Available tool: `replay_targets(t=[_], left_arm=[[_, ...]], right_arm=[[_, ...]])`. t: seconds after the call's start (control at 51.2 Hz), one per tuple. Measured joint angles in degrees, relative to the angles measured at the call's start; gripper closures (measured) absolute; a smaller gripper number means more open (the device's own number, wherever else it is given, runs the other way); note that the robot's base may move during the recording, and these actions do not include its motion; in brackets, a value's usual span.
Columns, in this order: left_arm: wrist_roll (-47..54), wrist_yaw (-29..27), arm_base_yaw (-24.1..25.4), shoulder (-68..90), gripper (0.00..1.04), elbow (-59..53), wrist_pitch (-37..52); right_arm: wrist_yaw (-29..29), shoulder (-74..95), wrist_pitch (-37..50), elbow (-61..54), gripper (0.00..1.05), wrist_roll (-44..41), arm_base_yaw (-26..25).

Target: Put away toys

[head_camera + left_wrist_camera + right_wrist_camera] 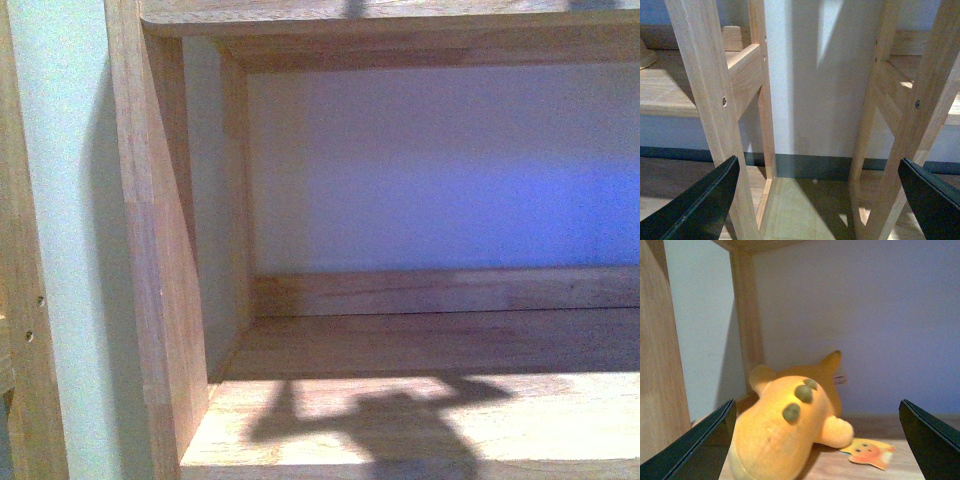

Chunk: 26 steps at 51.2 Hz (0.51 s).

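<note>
Because it has nothing to carry, the left end effector (817,200) hangs wide open by the wooden legs (705,100) of the shelves. Further right, the right end effector (817,440) is wide open too — empty — and the orange plush animal (785,432) lies on the shelf (900,460) between its fingers, untouched, likely put away already.

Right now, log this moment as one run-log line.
plush toy: lying on wooden shelf, paper tag beside it | right gripper: open, empty | left gripper: open, empty, facing shelf legs

Orange-yellow plush animal (785,432) lying on wooden shelf (900,467).
</note>
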Motion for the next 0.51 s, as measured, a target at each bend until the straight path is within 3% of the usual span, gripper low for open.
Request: replay_targets(t=[0.254,0.312,0.507], left_arm=[[0.0,0.0,0.0,0.0,0.06,0.0,0.0],[0.0,0.0,0.0,0.0,0.06,0.0,0.0],[0.0,0.0,0.0,0.0,0.06,0.0,0.0]], right_arm=[[-0.9,-18.2,4.4,-21.3,0.06,-4.9,-5.0],[-3.5,-23.9,4.3,-27.3,0.06,-4.8,-8.6],[-15.8,-39.6,-2.1,-44.2,0.06,3.4,-28.3]])
